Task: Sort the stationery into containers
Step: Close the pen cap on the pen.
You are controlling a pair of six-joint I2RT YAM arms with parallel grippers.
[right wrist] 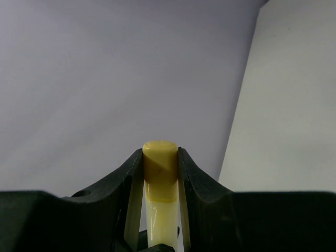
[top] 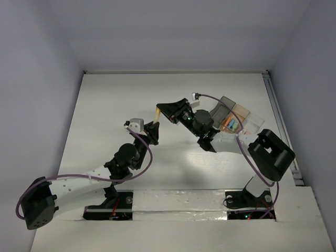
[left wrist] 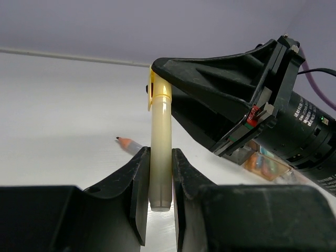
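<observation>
Marker [left wrist: 160, 136] with a pale body and a yellow cap [right wrist: 160, 160] is up in the air over the middle of the table [top: 105, 115], pinned at both ends. The left gripper [left wrist: 159, 157] is clamped around the lower barrel and the right gripper [right wrist: 160, 157] is pinched on the cap end, so it looks like a mid-air handoff to me. If so, the trick is for the left side to let go only once the right has a firm squeeze. Then it should back straight off along the barrel rather than sideways, otherwise the marker swings in the right's grip. One worry: the right only has the cap, and if that cap is loose the body could drop out, so I'd honestly want a bite further down. From there it's a short swing to the containers [top: 237, 116], which sit just past the right arm's wrist near the table's right edge. A few blue and orange pieces [top: 230, 125] are in one bin already, though I can't make out which compartment from overhead. A pencil [left wrist: 127, 144] lies on the table behind the marker, not yet sorted. The right arm's purple cable [top: 212, 97] loops over the bins, so watch for snagging on the drop.
</observation>
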